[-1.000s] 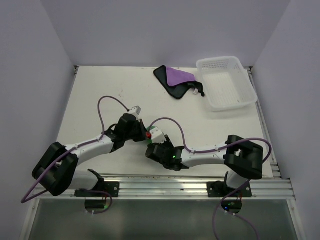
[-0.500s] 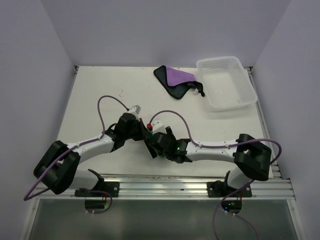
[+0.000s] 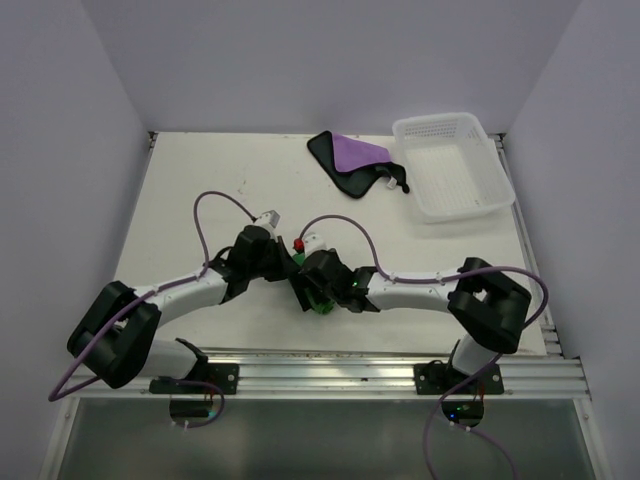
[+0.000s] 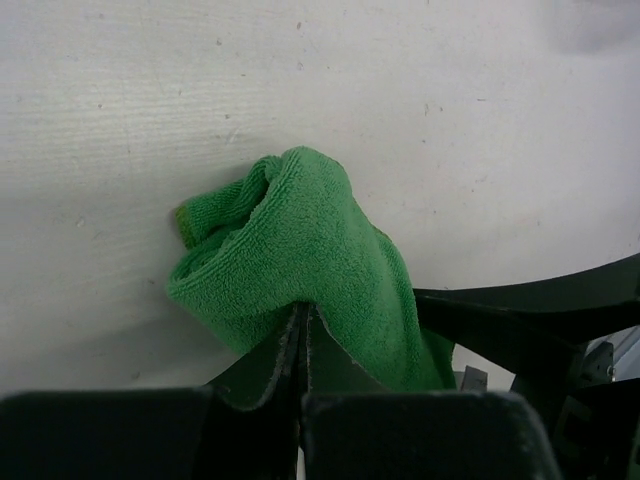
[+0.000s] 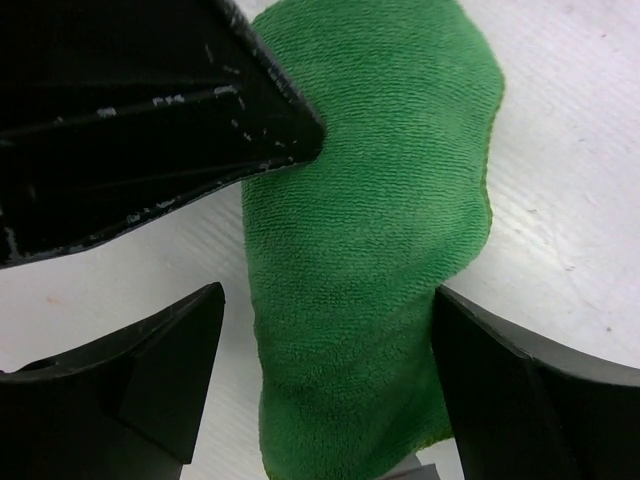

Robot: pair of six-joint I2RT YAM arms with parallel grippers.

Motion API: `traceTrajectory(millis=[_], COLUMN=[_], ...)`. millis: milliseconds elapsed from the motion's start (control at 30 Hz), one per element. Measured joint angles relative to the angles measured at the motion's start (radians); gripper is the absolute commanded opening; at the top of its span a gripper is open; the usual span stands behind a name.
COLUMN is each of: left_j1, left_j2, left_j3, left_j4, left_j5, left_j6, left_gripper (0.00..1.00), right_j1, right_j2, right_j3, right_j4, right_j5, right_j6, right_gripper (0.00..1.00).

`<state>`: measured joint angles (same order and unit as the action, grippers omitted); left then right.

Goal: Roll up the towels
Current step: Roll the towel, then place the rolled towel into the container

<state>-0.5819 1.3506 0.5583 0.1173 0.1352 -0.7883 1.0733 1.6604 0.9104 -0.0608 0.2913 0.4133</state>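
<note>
Green towel (image 4: 300, 240) is pinched in the left gripper (image 4: 303, 315), the right gripper (image 5: 330, 330) spread wide around it.

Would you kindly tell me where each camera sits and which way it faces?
Top external: fixed above and behind the arm bases, looking down at the table; both arms show whole, with the purple towel and basket at the far side.
Left wrist: on the left arm, looking along the left end effector, shut on the green towel.
Right wrist: on the right arm, looking down past the open right end effector straddling that towel.
Shared: both wrist views show the green towel and the other arm's end effector.
</note>
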Motion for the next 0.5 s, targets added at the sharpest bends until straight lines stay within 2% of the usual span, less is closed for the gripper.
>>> traceTrajectory(millis=[167, 300, 333, 433, 500], left_j1=[0.011, 0.014, 0.014, 0.016, 0.019], left_j2=[0.001, 0.001, 0.001, 0.002, 0.002], left_j3=[-0.005, -0.013, -0.013, -0.013, -0.013], left_j4=[-0.010, -0.010, -0.010, -0.006, -0.005], left_j5=[-0.009, -0.017, -0.018, -0.026, -0.027], left_j6=[0.014, 0.020, 0.021, 0.022, 0.021], left_gripper=[0.00, 0.00, 0.00, 0.00, 0.00], right_j1=[0.002, 0.009, 0.011, 0.016, 0.020], right_j2=[0.040, 0.056, 0.057, 0.064, 0.067], right_j3=[0.000, 0.001, 0.002, 0.006, 0.007], right_j4=[0.043, 0.066, 0.069, 0.080, 0.087], right_j5=[-0.024, -0.025, -0.025, -0.023, -0.020], right_j6=[0.002, 0.001, 0.000, -0.003, -0.004], right_gripper=[0.81, 0.69, 0.62, 0.57, 0.50])
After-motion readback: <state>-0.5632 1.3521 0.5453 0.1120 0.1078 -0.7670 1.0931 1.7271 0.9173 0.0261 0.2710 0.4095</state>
